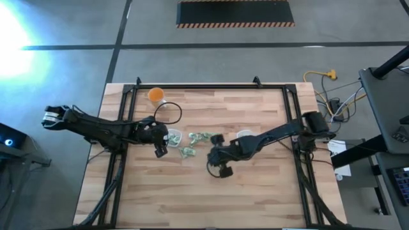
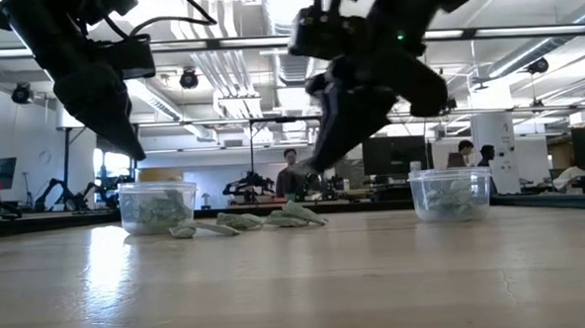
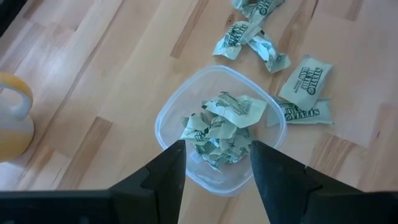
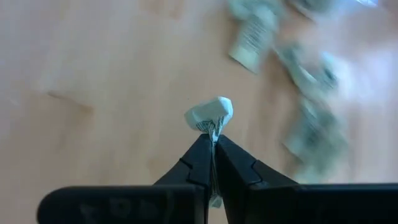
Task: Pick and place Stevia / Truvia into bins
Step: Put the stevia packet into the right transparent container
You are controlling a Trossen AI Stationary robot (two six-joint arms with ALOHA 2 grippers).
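The left bin [image 3: 174, 118] holds several crumpled pale green sachets [image 3: 224, 124] and stands on the table [image 1: 174, 136] [image 2: 158, 206]. My left gripper [image 3: 214, 165] [image 1: 160, 145] hovers open just above it, touching nothing. More sachets [image 1: 195, 144] [image 2: 246, 221] [image 3: 298, 87] lie loose on the wood between the bins. The right bin [image 1: 245, 135] [image 2: 452, 192] also holds sachets. My right gripper [image 4: 213, 142] [image 1: 220, 165] is raised over the table near of the loose pile, shut on one sachet [image 4: 211, 114]. My right gripper pinches one crumpled sachet between its two shut fingertips. The bunched end of the sachet [image 4: 211, 114] sticks out past the tips and a strip of paper runs back between the fingers. The sachet is lifted clear of the table.
An orange cup [image 1: 155, 95] [image 3: 12, 118] stands near the table's far left corner, beside a black cable loop [image 1: 169, 112]. A black frame [image 1: 211, 87] runs along the table's far and side edges. Bare wood lies on the near half of the table [image 1: 204, 198].
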